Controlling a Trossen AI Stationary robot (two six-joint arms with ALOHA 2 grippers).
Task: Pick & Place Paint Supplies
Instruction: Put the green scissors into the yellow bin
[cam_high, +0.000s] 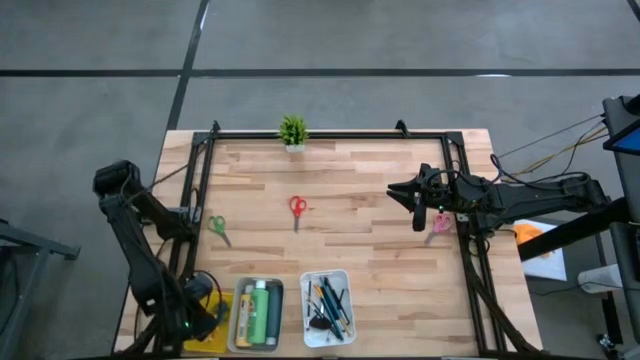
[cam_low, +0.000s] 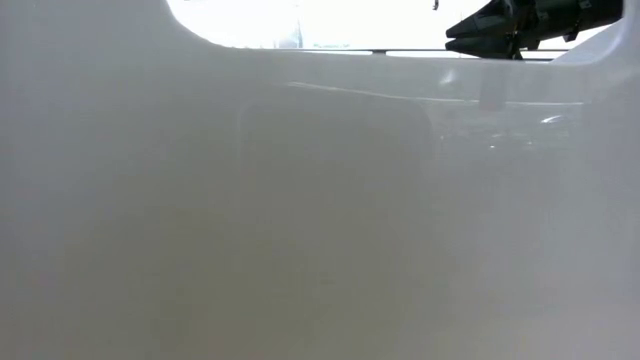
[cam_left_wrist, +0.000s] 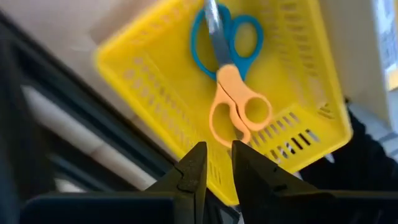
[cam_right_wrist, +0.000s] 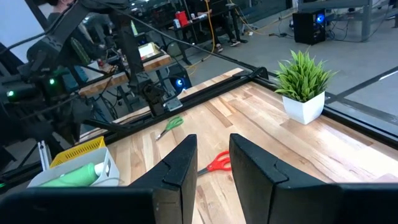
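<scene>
The left gripper (cam_left_wrist: 214, 163) hangs over the yellow tray (cam_left_wrist: 298, 134) at the table's near left corner, its fingers parted by a narrow gap with nothing between them; the orange scissors (cam_left_wrist: 239, 109) lie in that tray on top of the blue scissors (cam_left_wrist: 225, 37), so this looks like the release step of a drop-off. The right gripper (cam_high: 418, 205) hovers near the table's right edge, fingers a little apart and empty, just beside the pink scissors (cam_high: 440, 224). Still out on the wood are the red scissors (cam_high: 297, 208) near the middle and the green scissors (cam_high: 218, 228) toward the left edge. The grey tray (cam_high: 235, 318) already holds bottles and the white tray (cam_high: 345, 280) holds brushes. Next, I judge, the left arm should lift clear and go for the green scissors, spreading wider first, while the right takes the pink pair
</scene>
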